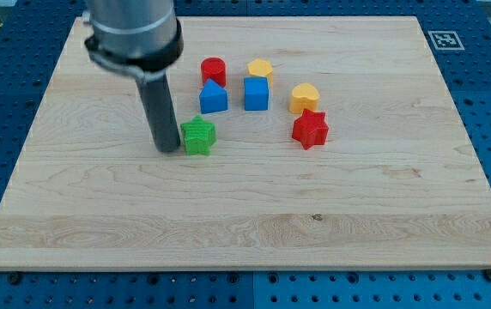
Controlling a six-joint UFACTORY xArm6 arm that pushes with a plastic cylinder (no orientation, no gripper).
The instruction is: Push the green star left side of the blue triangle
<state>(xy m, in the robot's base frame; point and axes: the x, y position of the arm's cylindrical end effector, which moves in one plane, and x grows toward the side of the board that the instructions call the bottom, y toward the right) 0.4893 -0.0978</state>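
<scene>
My tip is close to the green star on its left side; star sits below-left of the blue triangle on the worktop. No gripper (just rod). Positioning step; next, probably get under the star and nudge it up

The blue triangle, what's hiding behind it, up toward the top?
A red cylinder stands right behind the blue triangle, toward the view's top. Its lower edge is covered by the triangle, so whether they touch cannot be seen. Nothing lies on top of either.
</scene>
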